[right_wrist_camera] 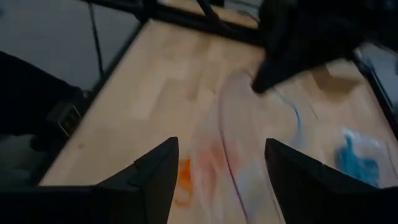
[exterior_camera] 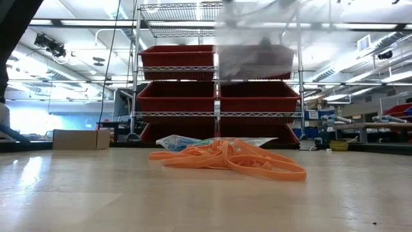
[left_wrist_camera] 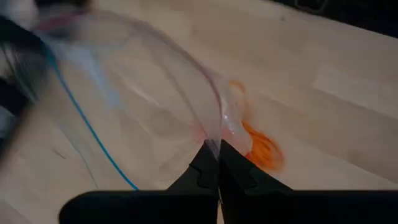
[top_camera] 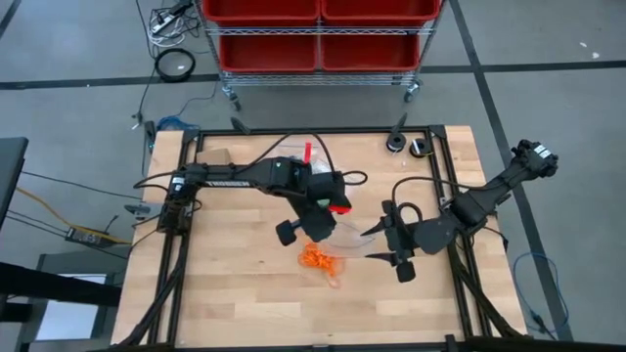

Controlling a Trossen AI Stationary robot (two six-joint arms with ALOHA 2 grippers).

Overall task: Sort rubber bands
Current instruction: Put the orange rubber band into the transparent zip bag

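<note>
The left gripper (left_wrist_camera: 217, 163) hangs over the middle of the pale wooden bench (top_camera: 235, 303), its fingers pinched tight on the rim of a clear plastic zip bag with a blue seal line (left_wrist_camera: 134, 102), which it holds up off the wood. The right gripper (right_wrist_camera: 221, 171) stands just beside it, toward the bench's right edge, with its two dark fingers about half open and the bag's clear film between them.

A loose heap of thin orange rubber bands (top_camera: 318, 258) lies on the bench near its centre, under the lifted bag; in the right wrist view a clump of blue rubber bands (right_wrist_camera: 357, 163) shows inside another clear bag lying on the wood.

The step in hand looks like bagging the orange lot: one arm holds the bag mouth, the other is about to grip it too. The next move likely calls for the right gripper to close on the other edge of the held bag and help open its mouth without snagging its thin film.
</note>
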